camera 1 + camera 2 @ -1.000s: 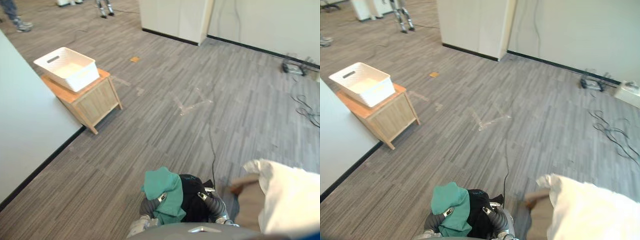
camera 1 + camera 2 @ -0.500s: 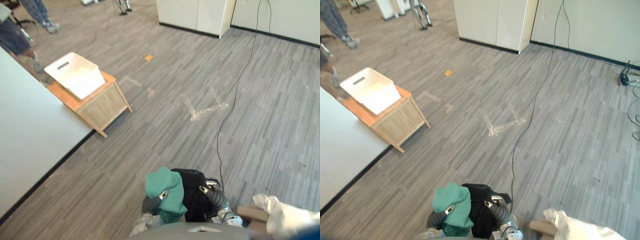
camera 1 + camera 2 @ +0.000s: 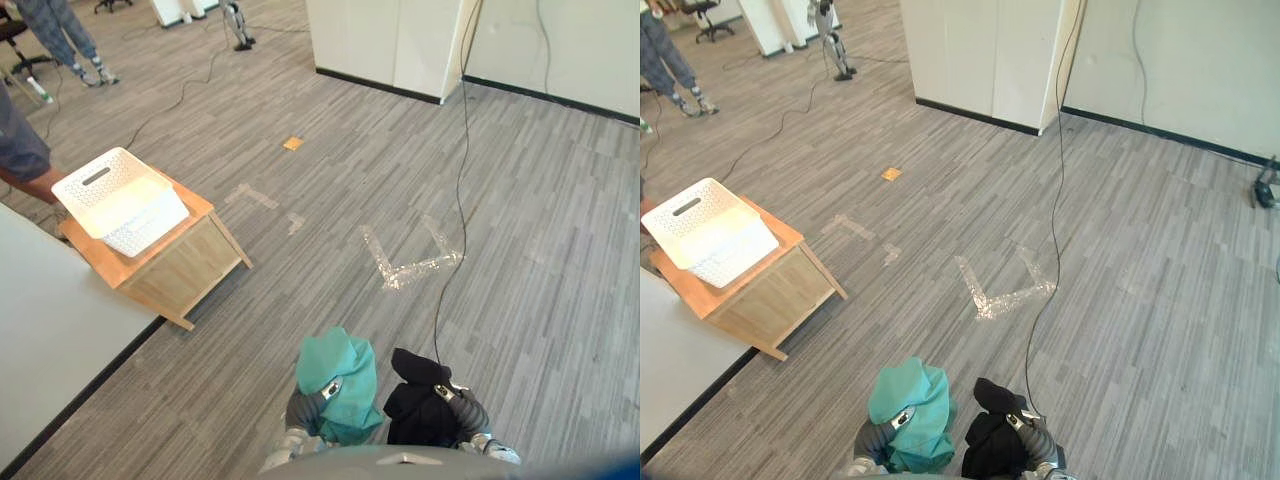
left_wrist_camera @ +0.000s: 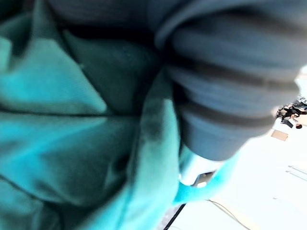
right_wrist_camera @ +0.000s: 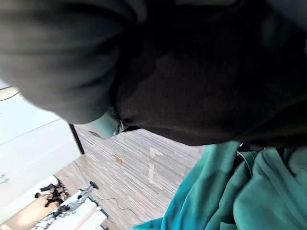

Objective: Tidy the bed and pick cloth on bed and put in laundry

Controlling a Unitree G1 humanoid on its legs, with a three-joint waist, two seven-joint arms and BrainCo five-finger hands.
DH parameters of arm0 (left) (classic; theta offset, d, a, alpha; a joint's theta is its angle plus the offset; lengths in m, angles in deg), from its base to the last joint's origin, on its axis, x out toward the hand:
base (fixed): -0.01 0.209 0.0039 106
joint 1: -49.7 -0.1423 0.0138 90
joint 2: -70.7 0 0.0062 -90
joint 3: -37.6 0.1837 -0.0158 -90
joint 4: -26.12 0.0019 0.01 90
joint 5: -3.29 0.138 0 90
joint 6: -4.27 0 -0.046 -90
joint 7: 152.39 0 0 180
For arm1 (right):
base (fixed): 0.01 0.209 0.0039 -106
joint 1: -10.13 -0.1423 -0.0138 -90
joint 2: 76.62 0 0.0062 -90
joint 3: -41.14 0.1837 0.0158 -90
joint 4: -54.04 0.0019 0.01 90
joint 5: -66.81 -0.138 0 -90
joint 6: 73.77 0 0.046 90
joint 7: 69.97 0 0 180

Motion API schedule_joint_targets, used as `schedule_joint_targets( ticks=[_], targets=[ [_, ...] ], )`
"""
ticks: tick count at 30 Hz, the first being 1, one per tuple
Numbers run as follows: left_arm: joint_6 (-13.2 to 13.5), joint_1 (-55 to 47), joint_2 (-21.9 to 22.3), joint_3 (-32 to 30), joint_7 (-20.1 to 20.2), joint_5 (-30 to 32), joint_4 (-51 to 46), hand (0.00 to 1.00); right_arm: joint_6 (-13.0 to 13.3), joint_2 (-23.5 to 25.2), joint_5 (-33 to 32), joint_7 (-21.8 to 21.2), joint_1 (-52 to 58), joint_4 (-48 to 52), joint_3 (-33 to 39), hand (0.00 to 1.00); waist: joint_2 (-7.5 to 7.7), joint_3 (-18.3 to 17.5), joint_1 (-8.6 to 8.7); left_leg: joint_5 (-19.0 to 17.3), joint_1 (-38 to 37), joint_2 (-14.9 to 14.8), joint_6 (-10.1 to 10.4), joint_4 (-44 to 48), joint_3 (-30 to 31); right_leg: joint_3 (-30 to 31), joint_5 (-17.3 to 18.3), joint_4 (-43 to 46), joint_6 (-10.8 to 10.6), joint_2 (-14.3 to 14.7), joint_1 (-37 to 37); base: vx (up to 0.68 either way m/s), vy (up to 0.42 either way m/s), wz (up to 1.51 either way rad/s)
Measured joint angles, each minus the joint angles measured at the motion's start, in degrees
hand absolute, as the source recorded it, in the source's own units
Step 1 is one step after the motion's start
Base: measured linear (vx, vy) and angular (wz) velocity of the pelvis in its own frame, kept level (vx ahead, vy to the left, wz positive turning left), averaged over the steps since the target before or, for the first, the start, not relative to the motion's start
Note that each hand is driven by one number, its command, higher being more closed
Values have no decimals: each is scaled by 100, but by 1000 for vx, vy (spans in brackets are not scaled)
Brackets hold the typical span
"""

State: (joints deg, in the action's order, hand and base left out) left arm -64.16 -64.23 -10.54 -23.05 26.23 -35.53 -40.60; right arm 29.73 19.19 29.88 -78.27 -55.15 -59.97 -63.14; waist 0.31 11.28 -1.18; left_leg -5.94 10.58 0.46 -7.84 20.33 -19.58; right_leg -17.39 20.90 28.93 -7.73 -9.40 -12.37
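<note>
A teal cloth (image 3: 338,380) is bunched over my left hand (image 3: 302,410), low in the middle of the left eye view; a thumb shows curled on it. Close up in the left wrist view, the teal cloth (image 4: 72,143) wraps round that hand. Just to its right, my right hand (image 3: 467,412) is curled on a black cloth (image 3: 418,405), a small gap away from the teal one. The black cloth (image 5: 201,86) covers the right hand in the right wrist view. A white laundry basket (image 3: 118,200) sits on a low wooden table (image 3: 175,270) ahead to the left.
A person's leg shows beside the basket, and another person (image 3: 60,30) stands far back left. A white wall (image 3: 50,340) runs along the left. White cabinets (image 3: 390,40) stand at the back. A tape mark (image 3: 410,268) and a cable (image 3: 455,200) lie on the grey floor.
The camera has swung left, so the white bedding at the lower right has left the picture. My right hand and the black cloth have drawn apart from the teal cloth. A person's leg now shows by the basket.
</note>
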Motion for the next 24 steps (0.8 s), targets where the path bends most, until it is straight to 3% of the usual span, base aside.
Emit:
schedule_joint_targets(
  ticks=[1,2,3,6,9,10,11,12,13,14,15,17,19,21,22,23,24],
  targets=[
    [0,-1,-11,-3,-5,10,-2,100,5,0,-1,-35,-37,5,10,100,15,4,-1,-139,-72,19,-17,74,-12,3,-242,727,-72,-136,289,688,234,21],
    [1,8,-48,5,-16,23,-25,100,63,57,-2,-81,-99,21,10,100,30,6,5,-448,-389,82,-25,-4,51,17,-1095,2167,116,-461,833,427,147,21],
    [-5,22,-91,7,-38,59,-56,100,85,88,-4,-137,-118,37,-32,100,108,86,29,-657,-788,160,-31,-44,163,54,-1034,3190,232,-741,1183,463,134,25],
    [-123,25,-171,1,-113,124,32,100,95,81,-47,-257,-28,76,-123,100,66,109,131,-849,-1600,157,3,-367,538,3,-628,3623,394,-785,1675,638,78,58],
    [-346,149,-354,-20,-127,121,47,100,127,110,-130,-280,99,282,-179,100,154,141,237,-873,-2295,119,29,-791,1082,-143,-443,2410,338,-661,2279,519,-69,93],
    [-449,226,-415,-24,-126,121,135,100,126,124,-203,-284,95,295,-183,100,133,149,278,-940,-2452,13,102,-821,1278,-190,-511,1344,286,-529,2358,485,-148,103],
    [-501,248,-493,-44,-122,124,178,100,125,144,-227,-291,82,283,-191,100,135,154,322,-1037,-2554,-83,261,-825,1456,-174,-872,26,256,-344,2347,462,-164,103],
    [-504,247,-529,-54,-118,123,182,100,125,161,-229,-298,68,289,-184,100,153,145,318,-1093,-2595,-105,349,-827,1511,-107,-1139,-610,262,-273,2326,448,-206,97],
    [-496,234,-572,-97,-117,122,177,100,124,202,-230,-336,56,293,-154,100,187,157,310,-1283,-2720,-133,533,-815,1614,121,-1636,-1641,175,-203,2310,480,-253,88],
    [-490,214,-568,-139,-119,118,218,100,112,222,-227,-390,53,267,-146,100,182,165,322,-1508,-2885,-173,717,-777,1749,387,-2288,-1778,195,-150,2282,495,-273,81],
    [-492,221,-595,-139,-119,117,282,100,101,222,-227,-396,43,258,-135,100,148,147,321,-1589,-2949,-244,799,-739,1812,490,-2560,-1692,311,-97,2246,470,-286,66],
    [-450,212,-443,-135,-62,121,335,100,97,208,-221,-417,-44,390,24,100,-276,154,284,-1759,-2949,-621,1005,-575,1877,380,-2072,-922,652,134,2425,428,-275,39],
    [-434,189,-408,-191,27,122,351,100,89,47,-233,-427,-142,493,148,100,-390,135,295,-1747,-2864,-754,993,-304,1872,208,-1508,-225,671,87,2605,380,-293,41],
    [-424,150,-302,-351,96,120,401,100,-18,-4,-233,-427,-282,489,218,100,-429,113,280,-1554,-2291,-960,786,1026,1848,-5,-1157,-100,760,148,2467,354,-333,33],
    [-383,149,-269,-424,116,120,396,100,-43,-9,-234,-427,-315,488,248,100,-479,114,241,-1218,-1901,-1107,811,1814,1854,-79,-1099,-235,802,235,2302,267,-254,22],
    [-360,159,-207,-487,167,121,352,100,-81,-51,-232,-428,-430,493,307,100,-601,179,218,-488,-1430,-1406,799,2812,1819,-170,-1082,-615,818,491,1900,252,-191,23],
    [-388,138,-187,-503,244,120,277,100,171,-120,-191,-468,-412,474,266,100,-649,202,155,-276,-1091,-1578,802,3517,1811,-211,-1080,-922,824,649,1639,255,-169,21]
  ],
)
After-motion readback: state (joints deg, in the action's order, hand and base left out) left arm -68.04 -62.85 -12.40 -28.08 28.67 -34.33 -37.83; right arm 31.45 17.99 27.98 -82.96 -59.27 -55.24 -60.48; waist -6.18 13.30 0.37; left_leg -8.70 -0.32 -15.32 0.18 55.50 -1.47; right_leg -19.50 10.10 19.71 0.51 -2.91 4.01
